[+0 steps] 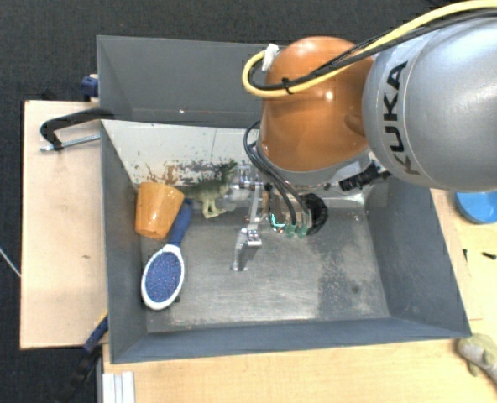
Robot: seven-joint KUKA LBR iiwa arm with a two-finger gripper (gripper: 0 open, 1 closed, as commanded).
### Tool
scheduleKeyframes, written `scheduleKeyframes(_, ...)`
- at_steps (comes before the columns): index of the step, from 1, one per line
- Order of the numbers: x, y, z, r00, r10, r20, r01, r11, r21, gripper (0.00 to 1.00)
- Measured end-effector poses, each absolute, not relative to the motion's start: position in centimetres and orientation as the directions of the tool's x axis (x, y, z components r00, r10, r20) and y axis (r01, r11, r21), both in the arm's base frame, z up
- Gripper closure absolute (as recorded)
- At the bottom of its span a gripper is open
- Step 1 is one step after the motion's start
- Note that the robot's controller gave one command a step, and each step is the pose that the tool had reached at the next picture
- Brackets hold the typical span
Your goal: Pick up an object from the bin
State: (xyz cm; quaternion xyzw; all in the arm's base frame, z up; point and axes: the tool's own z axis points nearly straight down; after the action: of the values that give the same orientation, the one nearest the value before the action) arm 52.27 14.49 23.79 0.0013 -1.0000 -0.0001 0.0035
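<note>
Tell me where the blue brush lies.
In the camera view the blue brush lies on the bin floor at left, just below the orange cup, left of the gripper.

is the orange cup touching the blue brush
Touching. The camera view shows the handle of the blue brush lying right against the lower side of the orange cup, with no gap between them.
</note>
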Motion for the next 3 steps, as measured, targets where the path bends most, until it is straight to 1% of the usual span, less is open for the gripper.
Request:
scheduleKeyframes(1,56.2,18.7,13.8,-1.000,0.010,0.007,0.010,1.000,0.000,0.00)
scheduleKeyframes(2,54.7,21.0,10.2,-1.000,0.013,-0.009,0.013,1.000,-0.004,0.00)
scheduleKeyframes(3,54.9,20.9,10.2,-1.000,0.010,-0.014,0.010,1.000,-0.009,1.00)
